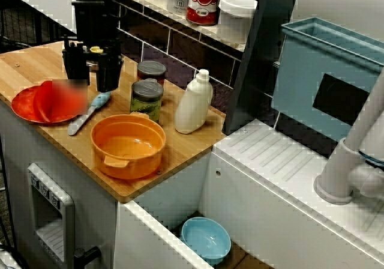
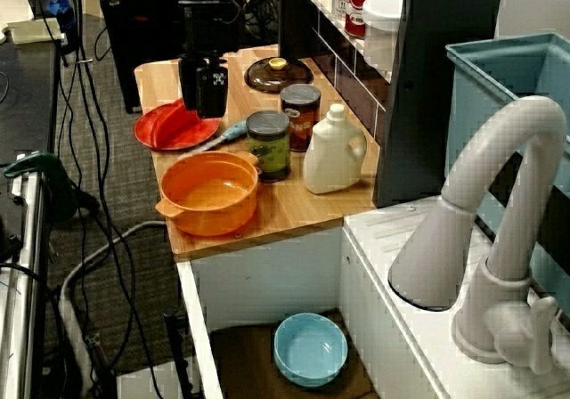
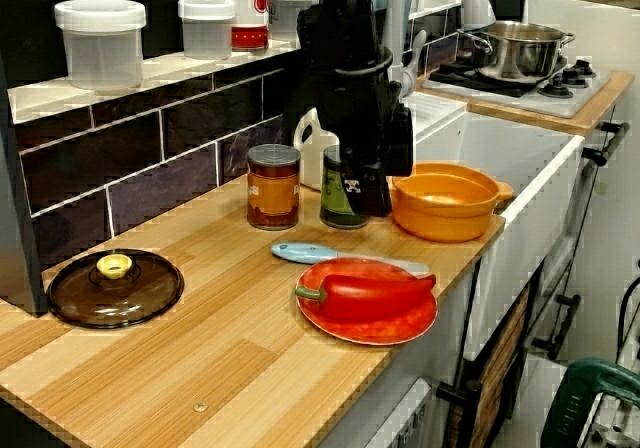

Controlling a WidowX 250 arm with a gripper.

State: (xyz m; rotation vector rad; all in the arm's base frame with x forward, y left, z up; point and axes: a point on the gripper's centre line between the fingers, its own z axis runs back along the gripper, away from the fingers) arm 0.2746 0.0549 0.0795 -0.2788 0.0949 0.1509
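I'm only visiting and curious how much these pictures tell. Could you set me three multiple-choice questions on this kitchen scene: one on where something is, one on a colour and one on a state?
1. Where is the small light blue round bowl?
A. on the stove
B. down in the white sink
C. on the tiled shelf

2. What colour is the big round two-handled pot?
A. orange
B. green
C. white

3. How is the black robot gripper?
A. shut on a can
B. resting inside the pot
C. open, holding nothing

Answers:
1. B, the bowl lies on the sink's floor.
2. A, the pot is orange inside and out.
3. C, its fingers stand apart above the wooden counter with nothing between them.
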